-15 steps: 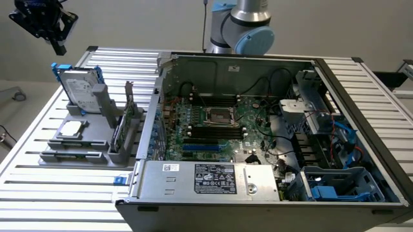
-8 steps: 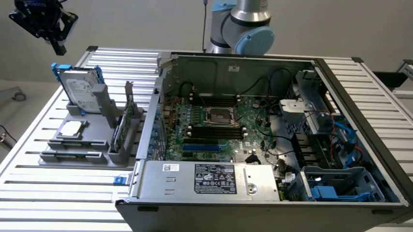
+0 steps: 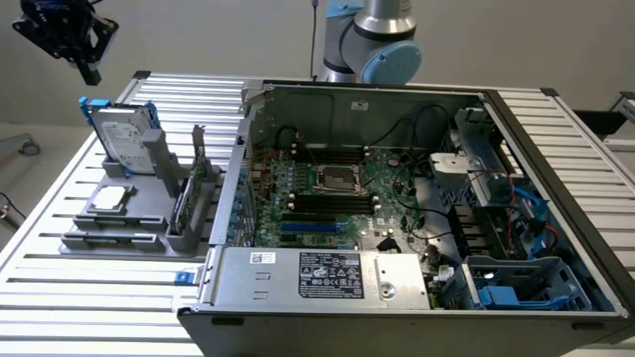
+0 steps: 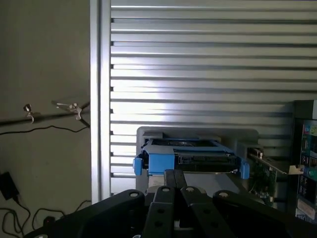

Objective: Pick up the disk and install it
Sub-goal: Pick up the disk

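Claw is hanging high over the far corner of the table at the exterior view's left, touching nothing and carrying nothing. In the wrist view my claw is showing both black fingers pressed together, no gap: fully closed, empty.

The disk is standing on edge, leaning slightly, in the grey moulded fixture on the table, to the exterior view's left of the computer case. It's sitting below me, well apart. Flat silver-grey metal slab, white printed label, blue plastic carrier round the edges with a small tab at the top corner. Through the wrist camera I'm seeing the disk edge-on, blue carrier ends sticking out either side.

Table is ribbed aluminium, long parallel slats, shiny. A green card with a metal bracket is standing upright in the same fixture. Case is lying open: green motherboard, black cables, grey sheet-metal power-supply box with a black-and-white sticker, blue plastic bay at the near corner.
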Controlling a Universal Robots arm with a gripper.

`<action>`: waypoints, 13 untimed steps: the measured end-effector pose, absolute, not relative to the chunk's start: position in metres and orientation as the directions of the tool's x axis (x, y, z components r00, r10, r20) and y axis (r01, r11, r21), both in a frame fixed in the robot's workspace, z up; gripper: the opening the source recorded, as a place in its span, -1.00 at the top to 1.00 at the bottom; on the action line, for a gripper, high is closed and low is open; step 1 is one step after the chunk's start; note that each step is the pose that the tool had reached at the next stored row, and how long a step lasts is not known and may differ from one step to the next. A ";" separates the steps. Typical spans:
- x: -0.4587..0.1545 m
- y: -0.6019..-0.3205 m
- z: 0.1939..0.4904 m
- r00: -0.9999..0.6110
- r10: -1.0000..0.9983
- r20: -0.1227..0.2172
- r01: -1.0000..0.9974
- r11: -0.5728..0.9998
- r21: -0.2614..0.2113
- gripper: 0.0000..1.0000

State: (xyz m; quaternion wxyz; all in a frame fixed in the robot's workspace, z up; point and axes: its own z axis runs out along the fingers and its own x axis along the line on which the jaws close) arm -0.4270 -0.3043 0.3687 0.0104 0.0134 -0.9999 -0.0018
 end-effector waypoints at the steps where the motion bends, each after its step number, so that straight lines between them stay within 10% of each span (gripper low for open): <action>1: -0.427 -0.304 0.368 -0.999 -0.045 0.021 -0.045 0.999 0.004 0.79; 13: -0.427 -0.304 0.361 -0.965 -0.260 0.020 -0.260 0.966 0.004 0.79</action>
